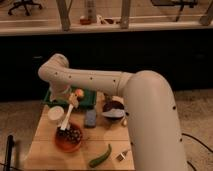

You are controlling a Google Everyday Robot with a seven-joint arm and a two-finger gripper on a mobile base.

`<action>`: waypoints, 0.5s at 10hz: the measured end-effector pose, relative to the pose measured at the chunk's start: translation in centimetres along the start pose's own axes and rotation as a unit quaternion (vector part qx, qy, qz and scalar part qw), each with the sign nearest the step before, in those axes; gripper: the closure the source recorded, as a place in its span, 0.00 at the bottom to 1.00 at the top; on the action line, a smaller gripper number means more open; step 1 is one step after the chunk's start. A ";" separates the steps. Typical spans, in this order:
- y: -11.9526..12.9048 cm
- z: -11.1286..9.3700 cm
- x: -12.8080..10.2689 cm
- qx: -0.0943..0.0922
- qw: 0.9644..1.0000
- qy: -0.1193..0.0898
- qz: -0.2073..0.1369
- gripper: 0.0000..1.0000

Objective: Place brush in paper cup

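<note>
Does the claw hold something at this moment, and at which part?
Nothing seems held. The claw is open near the upper end of the brush, whose head rests in the orange bowl, handle leaning up.

dim light, end effector (69, 103) blurred above table (44, 150)
</note>
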 end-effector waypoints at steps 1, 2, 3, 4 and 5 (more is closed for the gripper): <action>0.2 -0.3 0.1 0.000 1.000 0.004 0.002 0.20; 0.5 -0.6 0.2 -0.001 1.000 0.008 0.004 0.20; 0.6 -0.8 0.3 -0.001 1.000 0.011 0.005 0.20; 0.8 -1.0 0.4 0.000 1.000 0.016 0.008 0.20; 0.8 -1.0 0.5 0.000 1.000 0.016 0.008 0.20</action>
